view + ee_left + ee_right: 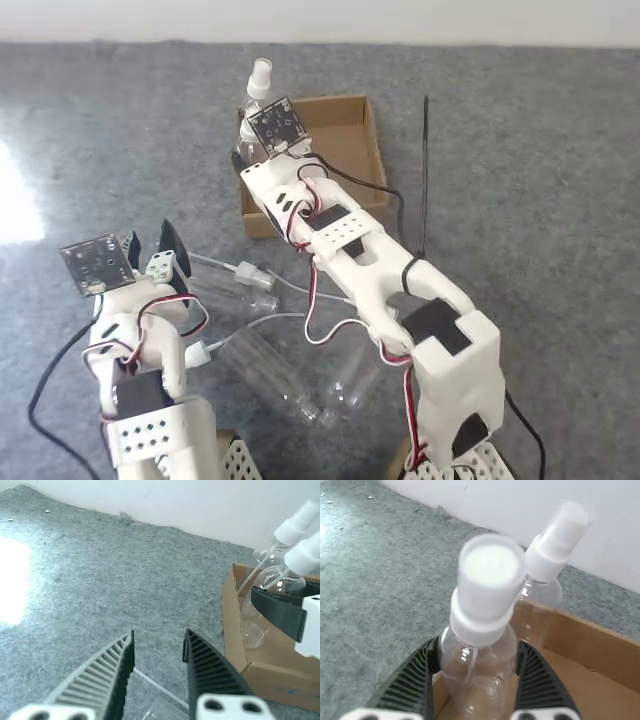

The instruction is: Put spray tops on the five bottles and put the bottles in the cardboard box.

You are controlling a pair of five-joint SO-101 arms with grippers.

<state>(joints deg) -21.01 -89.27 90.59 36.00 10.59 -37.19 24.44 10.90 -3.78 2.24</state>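
Nearest my bases, clear plastic bottles lie on their sides on the grey carpeted table (pixel 560 200). One is between my arms (pixel 278 378), a second just beside it (pixel 348 375), and what I take for a third sits a little farther out (pixel 232 296). None of them has a top on. Among them I see two loose white spray tops with thin dip tubes, one by the closest bottle (pixel 200 352) and one by the farther bottle (pixel 246 270). I can't make out a third top.

My left gripper (pixel 159 640) hangs just above that clutter with its ribbed black fingers spread and nothing between them.

Farther out, my right gripper (pixel 477 657) is clamped around the body of a clear bottle with a white spray top fitted (pixel 482 625), holding it upright at the left side of the shallow brown cardboard box (pixel 355 140). I can't tell whether its base rests on the box floor.

Beyond it, a second capped clear bottle (pixel 547 565) stands inside the box by the far wall.

By my count, one bottle is finished and a second is nearly placed. Three remain to be capped and boxed.
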